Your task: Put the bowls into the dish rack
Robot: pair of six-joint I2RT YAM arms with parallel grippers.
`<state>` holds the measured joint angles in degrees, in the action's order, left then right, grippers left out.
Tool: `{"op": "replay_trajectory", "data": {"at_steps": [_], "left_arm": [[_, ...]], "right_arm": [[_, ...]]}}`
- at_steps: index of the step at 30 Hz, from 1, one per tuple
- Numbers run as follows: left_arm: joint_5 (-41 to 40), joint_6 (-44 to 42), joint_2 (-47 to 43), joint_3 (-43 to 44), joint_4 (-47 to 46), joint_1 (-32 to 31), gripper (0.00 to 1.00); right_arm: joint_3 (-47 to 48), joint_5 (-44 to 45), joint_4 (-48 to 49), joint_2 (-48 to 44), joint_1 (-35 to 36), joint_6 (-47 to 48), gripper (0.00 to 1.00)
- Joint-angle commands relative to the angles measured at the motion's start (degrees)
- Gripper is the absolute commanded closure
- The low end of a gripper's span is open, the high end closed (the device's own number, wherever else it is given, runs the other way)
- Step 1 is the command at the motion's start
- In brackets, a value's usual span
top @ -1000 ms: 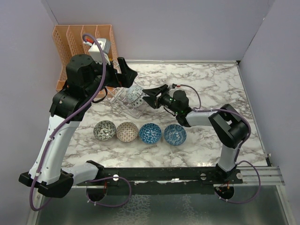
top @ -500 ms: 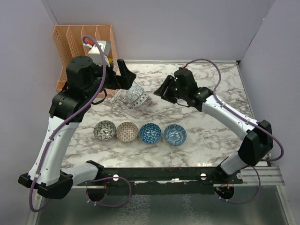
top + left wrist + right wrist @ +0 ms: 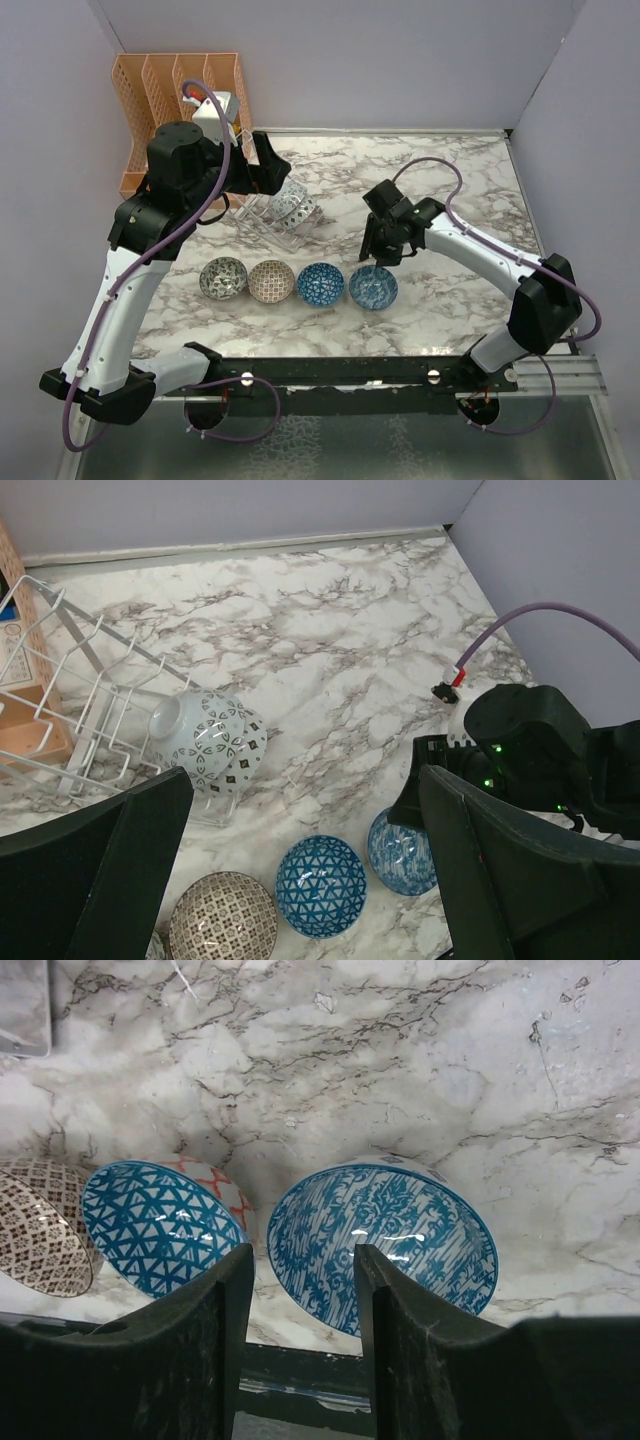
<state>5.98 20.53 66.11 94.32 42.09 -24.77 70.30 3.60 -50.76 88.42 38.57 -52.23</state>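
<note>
Four bowls sit in a row on the marble table: grey-black (image 3: 223, 278), beige-brown (image 3: 271, 281), blue triangle-patterned (image 3: 320, 284) and blue floral (image 3: 373, 287). Two more bowls (image 3: 290, 203) with pale patterned outsides stand on edge in the clear dish rack (image 3: 258, 213). My right gripper (image 3: 376, 252) is open and points down just over the blue floral bowl (image 3: 400, 1240); its jaws (image 3: 300, 1260) straddle the bowl's left rim. My left gripper (image 3: 268, 168) is open and empty, hovering by the rack. The left wrist view shows the rack (image 3: 90, 730) and its bowls (image 3: 200, 742).
An orange perforated organiser (image 3: 180, 85) stands at the back left, behind the rack. Grey walls close in the back, left and right. The right arm (image 3: 540, 750) shows in the left wrist view beside the blue floral bowl (image 3: 400, 852).
My right gripper has pulled away from the rack, swung up and back, then come down over the blue floral bowl. The left arm has barely shifted.
</note>
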Motion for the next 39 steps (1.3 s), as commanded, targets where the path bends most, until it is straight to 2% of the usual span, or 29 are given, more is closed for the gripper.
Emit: {"op": "replay_trajectory", "data": {"at_steps": [1,10,21,23,26,28,30,39], "left_arm": [[1.5,0.6,-0.9,0.0,-0.5,-0.2,0.01],[2.3,0.6,-1.1,0.1,0.1,-0.2,0.01],[3.0,0.4,-1.5,0.2,0.2,-0.2,0.01],[2.6,0.0,-1.6,0.4,0.3,-0.2,0.01],[2.1,-0.2,-1.7,0.4,0.4,-0.2,0.01],[2.0,-0.3,-1.8,0.4,0.4,-0.2,0.01],[2.0,-0.2,-1.9,0.4,0.3,-0.2,0.01],[1.7,-0.3,-1.9,0.4,-0.1,-0.2,0.01]], "right_arm": [[0.2,0.1,-0.3,2.8,2.3,-1.8,0.56],[0.2,0.2,1.8,6.3,3.6,-7.5,0.53],[2.3,0.7,2.7,12.5,5.6,-11.0,0.55],[2.9,1.8,1.9,12.6,5.8,-11.2,0.61],[3.9,3.8,0.0,12.5,5.8,-11.2,0.81],[4.6,5.1,-1.3,12.4,5.8,-10.8,0.85],[5.4,6.2,-2.4,12.1,5.8,-10.2,0.97],[9.9,13.9,-2.1,9.4,5.7,-4.2,0.99]]}}
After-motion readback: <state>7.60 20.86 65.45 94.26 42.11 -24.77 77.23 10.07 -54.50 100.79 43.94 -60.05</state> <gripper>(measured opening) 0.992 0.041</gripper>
